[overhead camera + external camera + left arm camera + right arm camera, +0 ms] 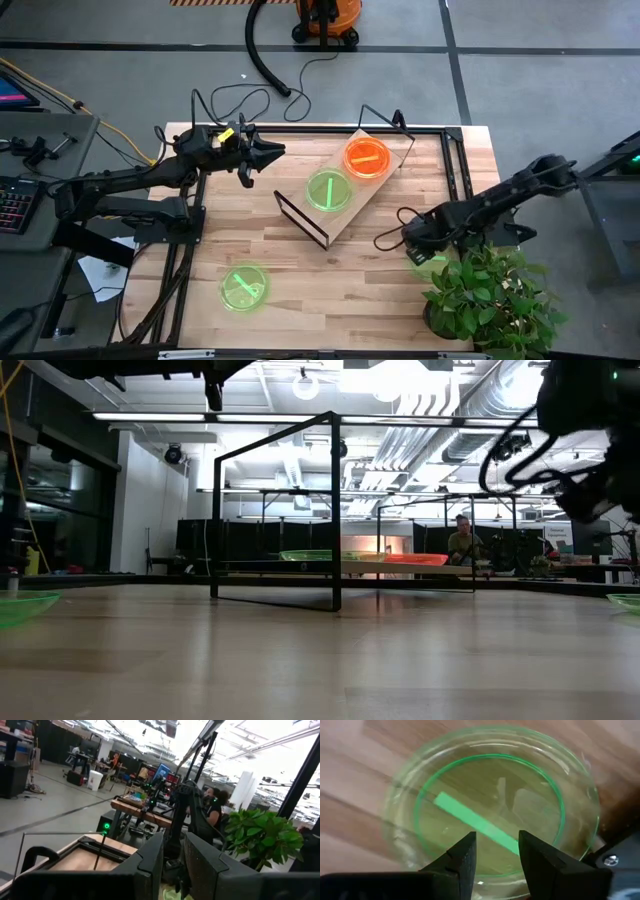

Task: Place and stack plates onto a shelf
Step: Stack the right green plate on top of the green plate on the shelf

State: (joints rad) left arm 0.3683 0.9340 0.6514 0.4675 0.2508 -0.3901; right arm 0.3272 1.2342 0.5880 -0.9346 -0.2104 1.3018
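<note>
The shelf (345,195), a light-wood board on a black wire frame, stands slantwise at the table's middle. A green plate (329,190) and an orange plate (367,158) lie side by side on it; both show in the low view too (320,555) (415,559). Another green plate (243,287) lies on the table near the front left. A third green plate (495,815) lies on the table at the right. My right gripper (497,852) hovers over it, open, fingers pointing down. My left gripper (268,155) is open and empty, raised over the table's far left.
A potted plant (490,300) stands at the table's front right corner, close to the right arm and the plate below it. Black frame rails (455,160) run along the table's edges. Cables (240,100) lie at the far edge. A person (460,540) sits in the room behind.
</note>
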